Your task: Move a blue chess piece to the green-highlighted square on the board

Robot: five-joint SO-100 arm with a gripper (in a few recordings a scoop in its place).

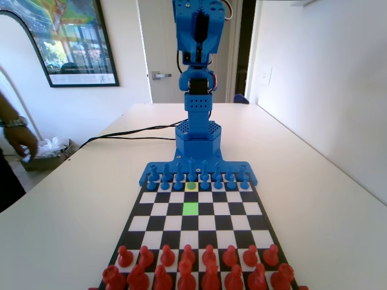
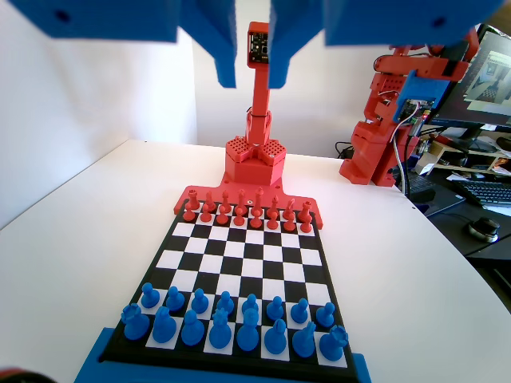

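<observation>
**Blue pawn on yellow square, claw raised and empty**

Blue chess piece (image 1: pixel 191 185): I see one pawn on the yellow highlighted square (image 1: pixel 191 188), in the pawn row just in front of the blue arm (image 1: pixel 198 66), fixed view. In the wrist view I cannot tell it from its neighbours.

Green-highlighted square (image 1: pixel 190 208): bare, two rows nearer the fixed camera than the yellow one, same file.

Board (image 1: pixel 254 225): flat on the white counter (image 1: pixel 320 199). Blue pieces (image 2: pixel 239 319) fill two rows at the arm's end; red pieces (image 1: pixel 199 269) fill two rows at the other end.

Claw (image 2: pixel 253 64): hangs from the top of my wrist view, well above the board. Its jaws stand a narrow gap apart with nothing between them.

A person's hand (image 1: pixel 21 140) shows at the left edge of the fixed view, off the counter.
</observation>
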